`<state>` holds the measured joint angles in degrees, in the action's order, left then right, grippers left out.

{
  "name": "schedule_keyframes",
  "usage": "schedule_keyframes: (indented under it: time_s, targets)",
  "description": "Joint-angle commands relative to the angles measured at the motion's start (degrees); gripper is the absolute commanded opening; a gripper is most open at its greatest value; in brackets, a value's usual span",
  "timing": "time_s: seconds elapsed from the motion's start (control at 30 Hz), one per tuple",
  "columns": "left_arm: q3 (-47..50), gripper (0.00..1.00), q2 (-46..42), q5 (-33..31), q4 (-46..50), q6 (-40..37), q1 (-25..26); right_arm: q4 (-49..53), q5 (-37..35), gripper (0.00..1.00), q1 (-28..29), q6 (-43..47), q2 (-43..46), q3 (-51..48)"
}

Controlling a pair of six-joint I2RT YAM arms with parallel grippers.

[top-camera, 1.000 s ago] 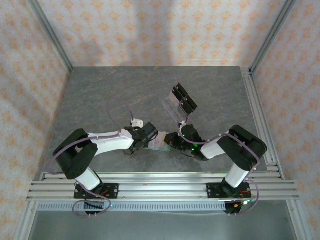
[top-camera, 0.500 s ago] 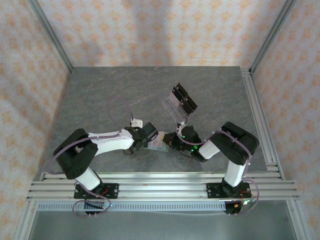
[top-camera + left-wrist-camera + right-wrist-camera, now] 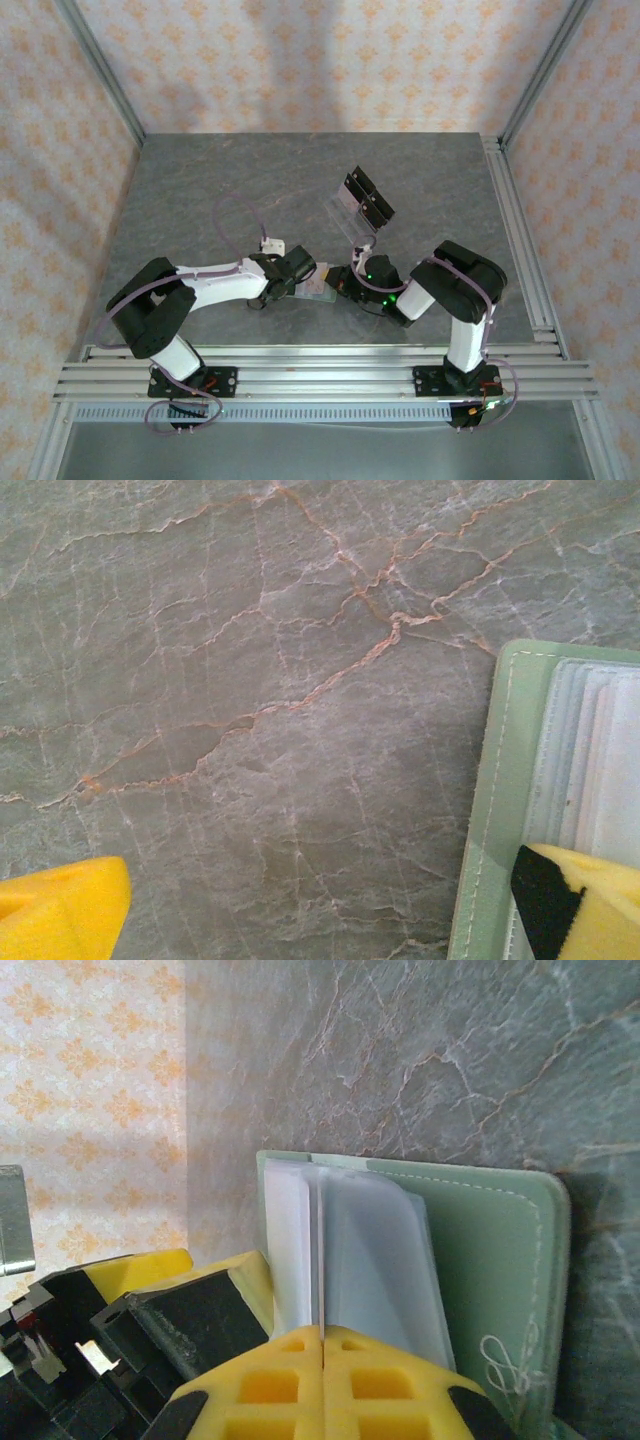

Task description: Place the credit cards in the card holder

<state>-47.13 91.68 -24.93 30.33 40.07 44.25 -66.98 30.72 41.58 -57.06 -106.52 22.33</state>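
The sage-green card holder (image 3: 318,291) lies open on the marble table between both grippers. In the right wrist view its green cover (image 3: 490,1260) and clear inner sleeves (image 3: 385,1260) show. My right gripper (image 3: 323,1345) is shut on a thin credit card (image 3: 320,1250), seen edge-on and standing among the sleeves. My left gripper (image 3: 320,905) is open wide. Its right finger (image 3: 585,905) rests on the sleeves at the card holder's (image 3: 505,780) edge, and its left finger (image 3: 60,910) is over bare table. Other cards are hidden.
A clear tilted acrylic rack with black parts (image 3: 358,205) stands just behind the grippers. Aluminium rails run along the table's right edge (image 3: 515,230) and front edge (image 3: 320,375). Patterned walls enclose the table.
The right arm's elbow has swung left and closer in, and its gripper has turned a little. The left arm has stayed put.
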Motion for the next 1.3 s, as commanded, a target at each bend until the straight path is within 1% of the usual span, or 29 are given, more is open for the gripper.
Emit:
schedule_keyframes:
  time_s: [0.0, 0.3, 0.7, 1.13, 1.27]
  targets:
    - [-1.1, 1.0, 0.7, -3.1, 4.2, 2.3, 0.5, -2.8, -0.1, 0.0, -0.5, -0.4, -0.2, -1.4]
    - [-2.4, 1.0, 2.1, -4.6, 6.8, 3.9, 0.4, -3.2, 0.3, 0.0, -0.8, -0.5, 0.1, -1.7]
    - [-2.3, 1.0, 2.1, -4.3, 6.3, 3.5, 0.4, -2.1, 1.3, 0.0, -0.9, -0.2, -0.3, -0.2]
    - [-2.0, 1.0, 2.3, -4.2, 6.1, 3.6, 0.5, -6.4, 1.8, 0.0, -0.8, -1.9, -1.0, -0.1]
    - [-1.8, 1.0, 2.1, -4.2, 6.0, 3.7, 0.4, -6.1, 1.8, 0.0, -0.8, -2.2, -2.0, 0.4]
